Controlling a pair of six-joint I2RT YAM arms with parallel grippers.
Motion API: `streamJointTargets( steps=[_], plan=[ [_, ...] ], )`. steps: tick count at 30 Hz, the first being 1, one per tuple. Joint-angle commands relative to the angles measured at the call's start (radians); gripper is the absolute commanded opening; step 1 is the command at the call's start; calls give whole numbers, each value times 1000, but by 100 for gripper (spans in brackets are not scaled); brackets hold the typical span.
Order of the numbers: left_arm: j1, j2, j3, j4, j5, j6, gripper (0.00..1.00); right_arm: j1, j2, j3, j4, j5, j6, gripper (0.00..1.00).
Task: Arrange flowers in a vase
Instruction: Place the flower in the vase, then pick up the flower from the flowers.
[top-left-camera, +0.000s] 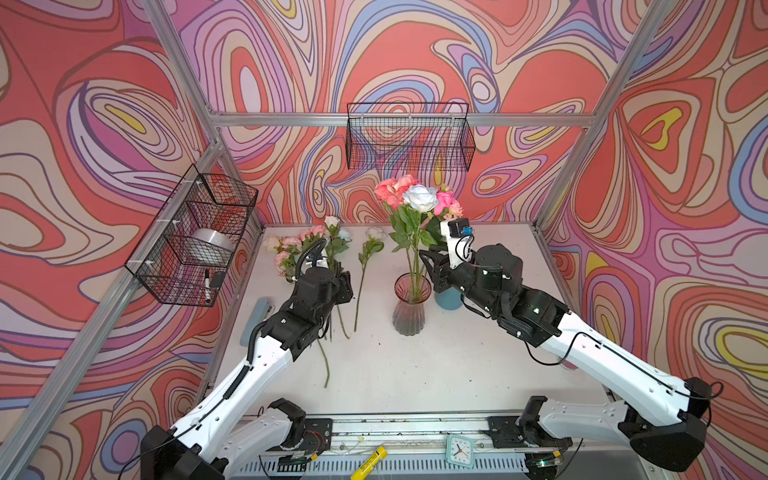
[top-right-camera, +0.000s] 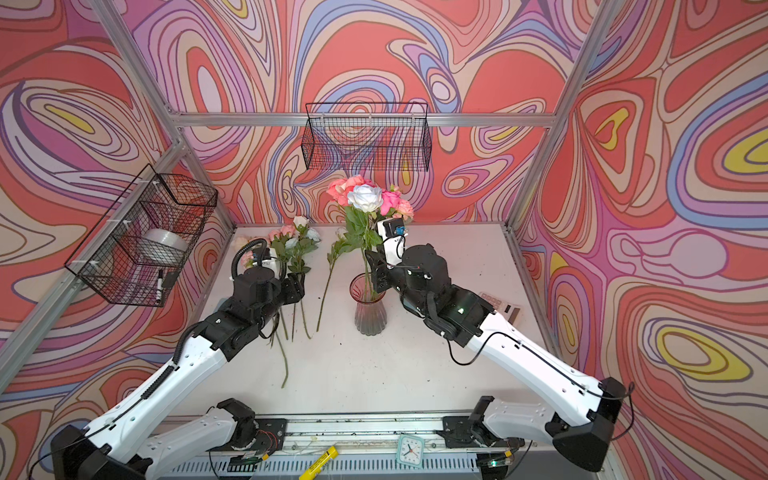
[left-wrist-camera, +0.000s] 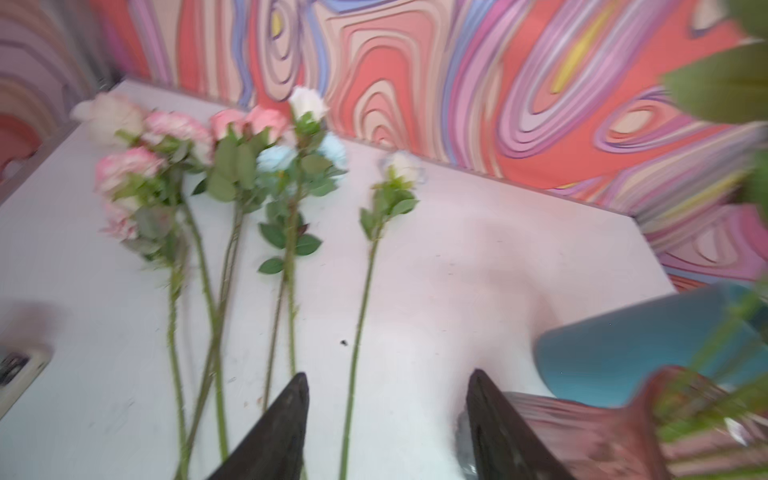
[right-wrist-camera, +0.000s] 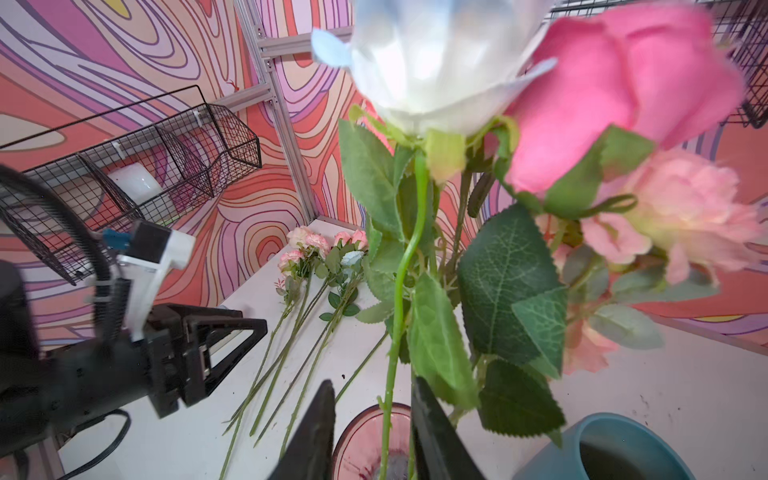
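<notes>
Now, left gripper (left-wrist-camera: 388, 372): I am holding its jaws apart, low over the table (top-left-camera: 415, 374), and I am gripping nothing with them.
single stem (left-wrist-camera: 360, 316): it is lying flat on the table and running between those parted jaws. It seems to be touching neither, though the wrist view is blurring.
right gripper (right-wrist-camera: 372, 380): I am holding its jaws parted just above the mouth of the vase (top-left-camera: 409, 318). A gap is showing on each side of the stem between them, so nothing is being gripped.
white rose (top-left-camera: 420, 197): it is standing in the vase, its stem passing between my right jaws and down into the glass.
pink blooms (top-left-camera: 392, 190): these are crowding round the white rose above the vase.
loose flowers (top-left-camera: 309, 245): a bunch is lying on the table on my left, heads toward the back wall. My left arm is covering part of their stems in both top views. The single stem is lying between this bunch and the vase.
vase: pink ribbed glass, standing upright between my two arms.
blue pot (top-left-camera: 449, 300): it is standing just beside the vase, partly under my right wrist.
</notes>
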Motion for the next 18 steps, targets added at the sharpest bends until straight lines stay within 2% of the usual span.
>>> streamJointTargets(
  steps=[1,5,7,11,16,18],
  plan=[
    [81,64,-65,-139,1,-186,46,-1,-55,-33,18,-8,20,32],
    [120,144,-108,-157,-59,-244,46,-1,-86,-59,13,7,16,32],
    [140,195,-99,-174,-119,-259,46,-1,-97,-73,13,11,16,32],
    [207,322,-49,-150,-162,-249,46,-1,-122,-108,17,7,23,32],
    [311,484,45,-101,-122,-187,40,-2,-165,-148,2,23,32,33],
    [340,551,92,-83,-33,-131,36,-1,-181,-160,-7,26,35,33]
  ],
)
